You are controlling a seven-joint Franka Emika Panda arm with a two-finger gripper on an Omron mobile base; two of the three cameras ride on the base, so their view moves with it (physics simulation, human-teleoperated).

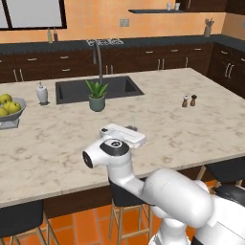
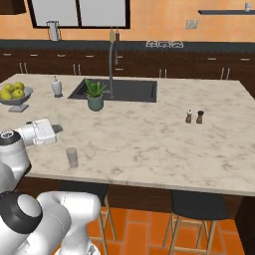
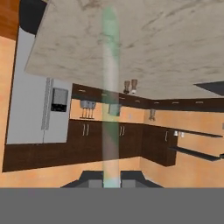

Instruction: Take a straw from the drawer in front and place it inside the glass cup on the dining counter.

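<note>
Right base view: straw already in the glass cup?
No. The glass cup stands empty near the front edge of the dining counter, while the straw sits between the gripper's fingertips.

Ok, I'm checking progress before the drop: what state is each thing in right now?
Claw: shut on the straw.
Straw: pinched between the claw's tips, not yet in the cup.
Cup: upright on the counter, no straw in it.
Shakers: upright, side by side.
Potted plant: upright beside the sink.
</note>
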